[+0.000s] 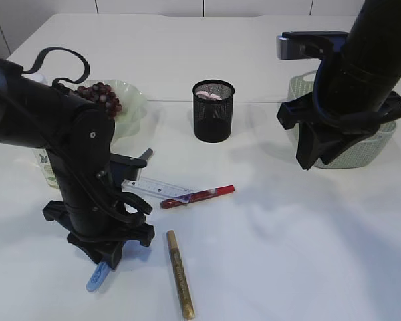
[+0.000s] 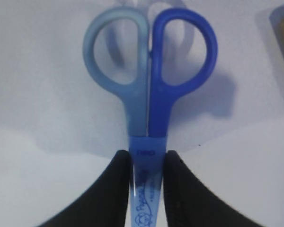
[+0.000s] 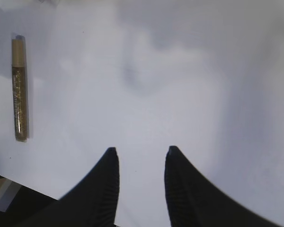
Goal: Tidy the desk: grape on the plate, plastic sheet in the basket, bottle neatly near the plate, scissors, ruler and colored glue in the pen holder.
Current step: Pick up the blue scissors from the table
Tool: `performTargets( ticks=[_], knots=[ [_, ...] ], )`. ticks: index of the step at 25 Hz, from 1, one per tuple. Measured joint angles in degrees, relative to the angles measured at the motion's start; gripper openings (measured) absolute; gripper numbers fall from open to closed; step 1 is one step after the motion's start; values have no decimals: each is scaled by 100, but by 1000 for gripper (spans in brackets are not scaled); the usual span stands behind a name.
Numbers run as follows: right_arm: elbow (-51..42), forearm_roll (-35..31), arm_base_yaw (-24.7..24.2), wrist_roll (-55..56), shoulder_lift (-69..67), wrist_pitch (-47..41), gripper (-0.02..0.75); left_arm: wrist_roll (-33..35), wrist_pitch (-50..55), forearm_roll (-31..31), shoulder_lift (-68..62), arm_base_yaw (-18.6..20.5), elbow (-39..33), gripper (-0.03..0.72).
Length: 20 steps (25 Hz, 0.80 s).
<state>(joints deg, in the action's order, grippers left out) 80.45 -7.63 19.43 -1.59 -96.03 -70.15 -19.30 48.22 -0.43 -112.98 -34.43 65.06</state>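
Blue scissors (image 2: 149, 80) are held just above the white table with their handles pointing away from me. My left gripper (image 2: 147, 158) is shut on their blue blade sheath. In the exterior view the left gripper (image 1: 107, 257) is down at the table front left, with the scissors' tip (image 1: 97, 278) sticking out below it. A clear ruler (image 1: 157, 188) and a red glue pen (image 1: 199, 196) lie mid-table. A gold glue pen (image 1: 179, 274) lies in front and shows in the right wrist view (image 3: 19, 90). Grapes (image 1: 101, 95) sit on the green plate (image 1: 135, 100). My right gripper (image 3: 141, 151) is open and empty above the table.
A black mesh pen holder (image 1: 214, 110) stands at the back centre. A green basket (image 1: 371, 148) is at the right, behind my right arm (image 1: 351, 73). A bottle (image 1: 45, 167) stands at the left, mostly hidden by my left arm. No plastic sheet can be made out.
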Motion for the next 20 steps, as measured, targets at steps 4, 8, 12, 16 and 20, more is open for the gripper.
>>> performTargets(
  ticks=[4,8,12,16,20],
  knots=[
    [0,0,0,0,0,0,276,0,-21,0,12,0,0,167],
    [0,0,0,0,0,0,276,0,-90,0,149,0,0,167],
    [0,0,0,0,0,0,276,0,-90,0,354,0,0,167],
    [0,0,0,0,0,0,276,0,-67,-11,606,0,0,167],
    [0,0,0,0,0,0,276,0,-67,-11,759,0,0,167]
  ],
)
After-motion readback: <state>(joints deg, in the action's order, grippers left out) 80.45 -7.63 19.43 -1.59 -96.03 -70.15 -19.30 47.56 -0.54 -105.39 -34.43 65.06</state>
